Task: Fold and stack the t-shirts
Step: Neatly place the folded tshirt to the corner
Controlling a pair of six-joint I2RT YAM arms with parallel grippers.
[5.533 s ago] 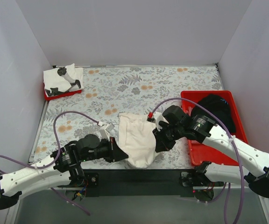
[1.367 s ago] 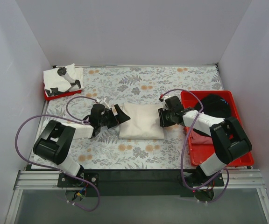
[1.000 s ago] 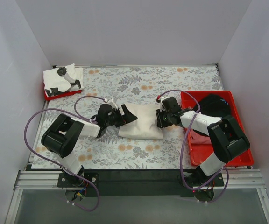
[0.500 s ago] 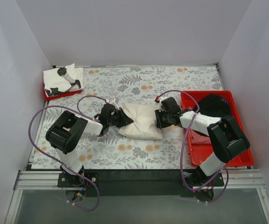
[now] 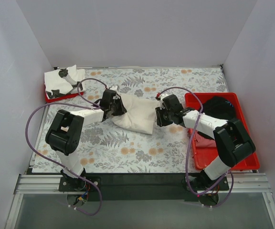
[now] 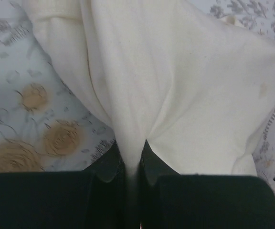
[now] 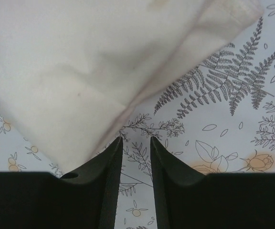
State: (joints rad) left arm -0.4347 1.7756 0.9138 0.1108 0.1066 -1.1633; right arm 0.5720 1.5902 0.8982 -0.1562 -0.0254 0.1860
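Observation:
The folded cream-white t-shirt point(image 5: 135, 113) hangs tilted over the middle of the floral table, its left end raised. My left gripper point(image 5: 116, 106) is shut on that left end; in the left wrist view the cloth point(image 6: 175, 86) is pinched into a narrow fold between the jaws of the left gripper point(image 6: 132, 164). My right gripper point(image 5: 159, 116) sits at the shirt's right end, open by a narrow gap. In the right wrist view only table shows between the fingers of the right gripper point(image 7: 136, 143), and the cream shirt point(image 7: 80, 62) lies just off the left finger.
A small red tray point(image 5: 49, 98) at the back left holds a folded white t-shirt with black marks point(image 5: 63, 82). A large red tray point(image 5: 223, 160) at the right holds a black t-shirt point(image 5: 221, 110) and a pinkish one point(image 5: 202, 140). White walls enclose the table.
The left gripper closed on the shirt's left edge and pulled it back. The right gripper moved back and down and opened a little.

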